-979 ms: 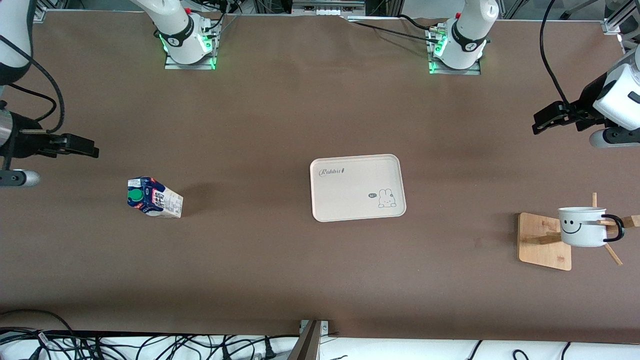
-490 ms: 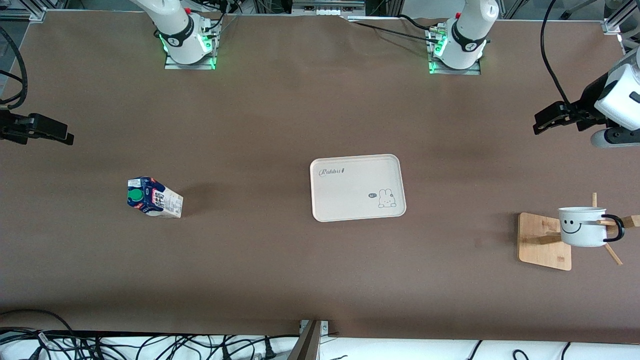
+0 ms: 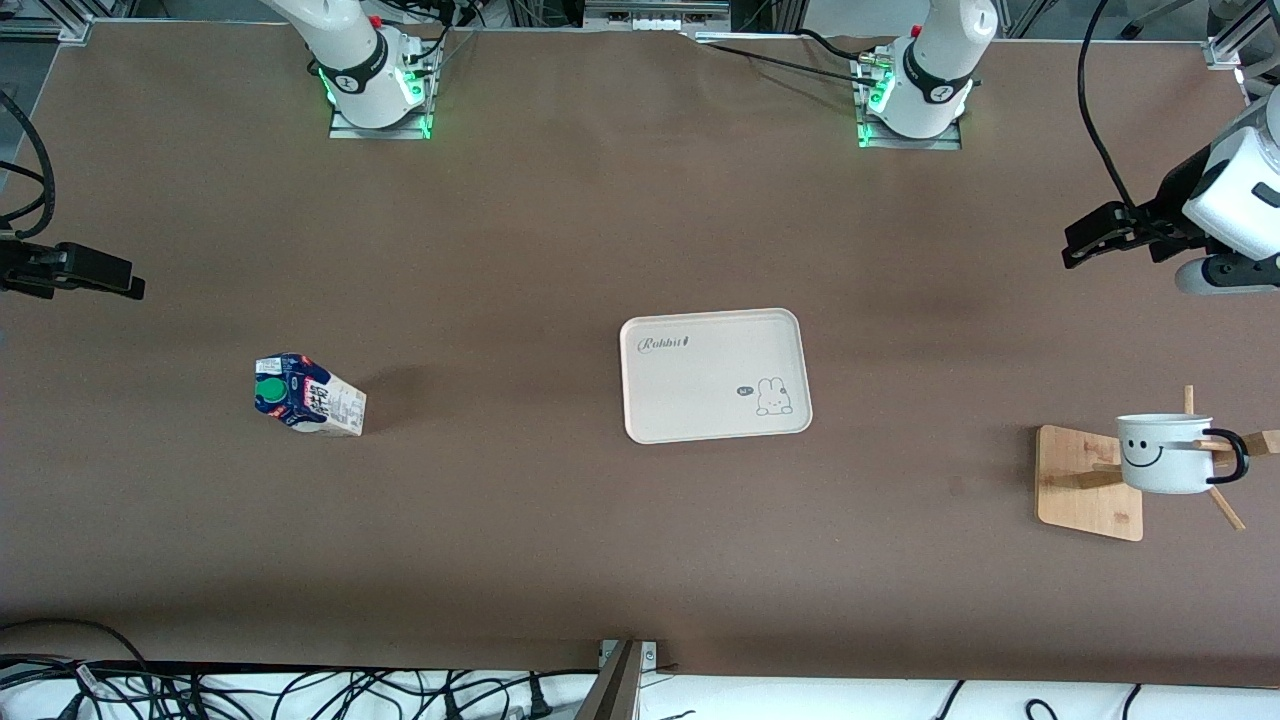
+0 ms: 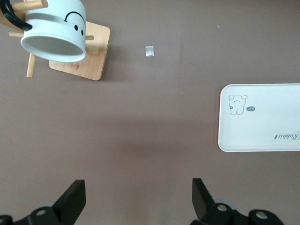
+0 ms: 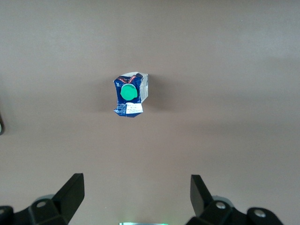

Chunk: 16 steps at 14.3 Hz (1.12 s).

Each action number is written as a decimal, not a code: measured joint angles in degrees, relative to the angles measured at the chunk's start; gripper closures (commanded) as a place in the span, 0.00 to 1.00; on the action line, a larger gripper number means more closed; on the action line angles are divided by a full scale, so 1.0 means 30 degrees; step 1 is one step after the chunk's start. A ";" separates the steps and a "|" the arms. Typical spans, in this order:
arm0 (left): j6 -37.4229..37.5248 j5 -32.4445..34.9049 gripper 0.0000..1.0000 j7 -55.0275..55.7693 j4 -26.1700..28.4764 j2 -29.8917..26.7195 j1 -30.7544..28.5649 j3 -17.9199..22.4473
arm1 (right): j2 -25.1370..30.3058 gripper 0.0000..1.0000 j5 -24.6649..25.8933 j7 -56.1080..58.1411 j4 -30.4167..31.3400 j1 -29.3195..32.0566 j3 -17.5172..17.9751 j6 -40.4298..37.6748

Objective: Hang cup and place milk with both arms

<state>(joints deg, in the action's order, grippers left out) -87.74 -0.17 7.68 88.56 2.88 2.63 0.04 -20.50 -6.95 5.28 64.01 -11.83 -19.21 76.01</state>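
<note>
The milk (image 3: pixel 308 394) is a dark-blue carton with a green cap, standing on the table toward the right arm's end. It also shows in the right wrist view (image 5: pixel 131 95). My right gripper (image 3: pixel 128 284) is open and empty over the table's edge, apart from the milk; its own view shows it too (image 5: pixel 136 194). The cup (image 3: pixel 1165 453), white with a smiley face, hangs by its black handle on a peg of a wooden rack (image 3: pixel 1088 483). The left wrist view shows the cup (image 4: pixel 56 30) too. My left gripper (image 3: pixel 1072 250) is open and empty over bare table, apart from the rack; its own view shows it too (image 4: pixel 138 197).
A cream tray (image 3: pixel 700 390) with a rabbit drawing lies empty at the table's middle, also in the left wrist view (image 4: pixel 262 126). A small pale scrap (image 4: pixel 149 51) lies on the table near the rack. Both arm bases stand along the table's edge farthest from the front camera.
My right gripper has drawn back toward the table's edge at the right arm's end, and its forearm has left the front view. The left gripper, milk and cup have hardly moved.
</note>
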 measured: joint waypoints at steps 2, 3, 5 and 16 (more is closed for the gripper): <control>0.0000 0.0000 0.00 0.0000 0.0000 0.0000 0.0052 -0.0005 | 0.0497 0.00 0.0843 0.0006 0.0782 0.0774 0.1336 0.1167; 0.0000 0.0000 0.00 0.0000 -0.0001 0.0000 0.0066 -0.0005 | 0.1007 0.00 0.1626 0.0006 0.1586 0.1661 0.2707 0.2012; -0.0001 0.0000 0.00 0.0000 -0.0002 0.0000 0.0070 -0.0002 | 0.2034 0.00 0.2364 0.0005 0.3101 0.3408 0.4974 0.3044; -0.0001 0.0000 0.00 0.0000 -0.0003 0.0000 0.0071 0.0003 | 0.4065 0.00 0.2826 0.0006 0.6116 0.3950 0.5704 0.4435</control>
<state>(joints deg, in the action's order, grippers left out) -87.74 -0.17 7.68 88.55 2.88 2.85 0.04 -8.30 1.53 5.30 82.36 0.02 -2.09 89.32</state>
